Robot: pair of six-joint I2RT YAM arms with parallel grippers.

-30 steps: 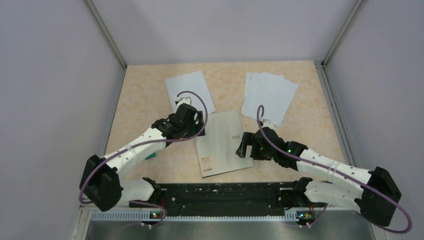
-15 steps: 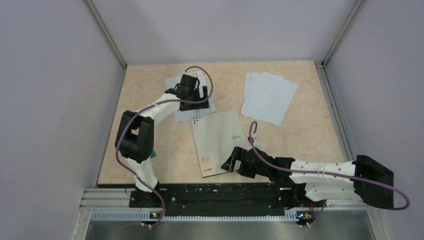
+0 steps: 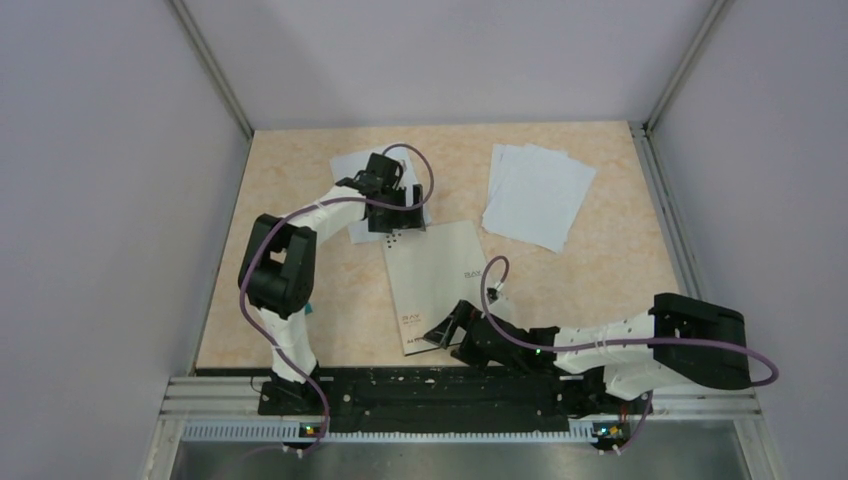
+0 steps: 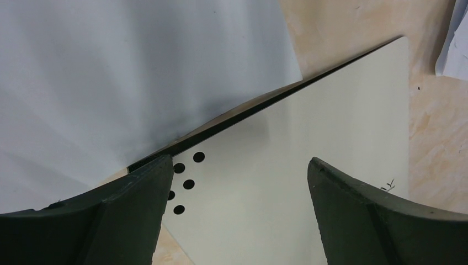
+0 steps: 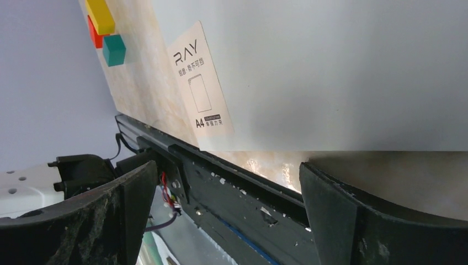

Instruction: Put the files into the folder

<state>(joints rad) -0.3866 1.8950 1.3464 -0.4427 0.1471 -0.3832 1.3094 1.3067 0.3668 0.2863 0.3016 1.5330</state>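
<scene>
The folder [image 3: 440, 285] lies shut in the middle of the table, silver-grey cover up [image 4: 320, 127], its printed label [image 5: 198, 83] toward the near edge. One of the files, a single white sheet [image 3: 348, 165] [image 4: 110, 77], lies at the folder's far left corner, its edge against the dark spine. My left gripper [image 3: 403, 212] [image 4: 237, 165] hovers open over that corner with nothing between its fingers. A stack of several more files [image 3: 538, 195] lies at the far right. My right gripper [image 3: 447, 328] [image 5: 226, 171] stands open and low at the folder's near edge, holding nothing.
Small yellow [image 5: 100, 14], orange [image 5: 92, 32] and teal [image 5: 113, 49] blocks sit near the left front of the table; the teal block [image 3: 305, 310] peeks out behind the left arm. The black base rail [image 3: 430, 385] runs along the near edge. Grey walls enclose three sides.
The left arm swung from the folder's left side out to its far left corner, over the single sheet. The right arm drew back and dropped from the folder's right edge to its near edge.
</scene>
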